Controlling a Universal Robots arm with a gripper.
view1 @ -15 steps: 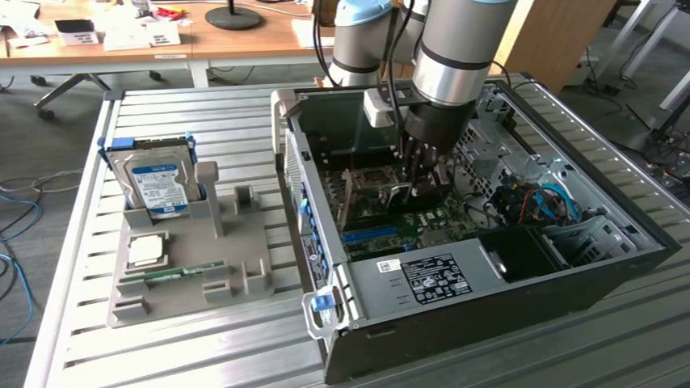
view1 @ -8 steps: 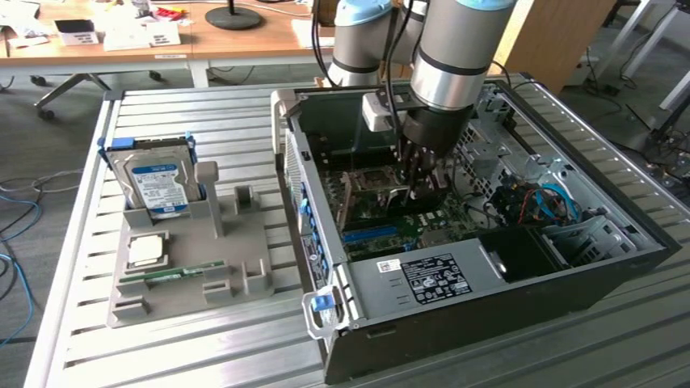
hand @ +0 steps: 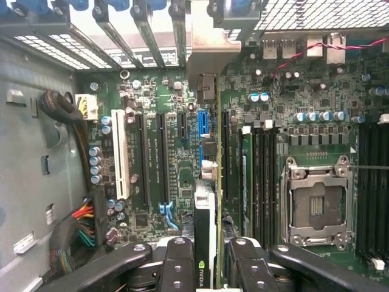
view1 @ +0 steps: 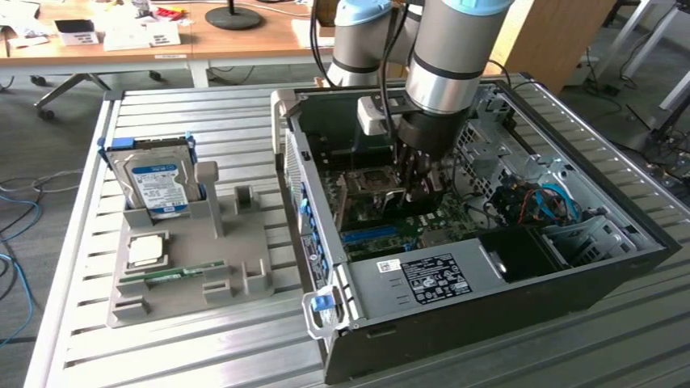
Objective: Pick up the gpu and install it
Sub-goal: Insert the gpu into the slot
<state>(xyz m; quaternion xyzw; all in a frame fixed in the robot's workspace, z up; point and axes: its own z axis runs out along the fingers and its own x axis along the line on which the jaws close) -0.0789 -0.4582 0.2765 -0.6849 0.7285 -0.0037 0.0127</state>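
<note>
Reaching down into the open computer case point(view1: 485, 339), the claw point(hand: 209, 271) is clenched on the gpu point(hand: 205, 213), with one dark finger point(hand: 179, 267) pressing on each flat side of the card. The card stands on its thin edge, straight under the claw. I think that is so its bottom edge can go down into a long slot on the green board point(hand: 170, 182) beneath it. Its silvery bracket point(hand: 209, 58) is at the end far from the claw, close to the case's back wall with the blue clips point(hand: 42, 5), where brackets belong. The fingers are only as far apart as the card is thick. I cannot tell if the card is in its slot yet. Off to one side of the claw lies the square chip socket point(hand: 316, 201). Well away from the claw, outside the case, the hard drive point(view1: 157, 182) stands in a gray holder point(view1: 248, 242)
</note>
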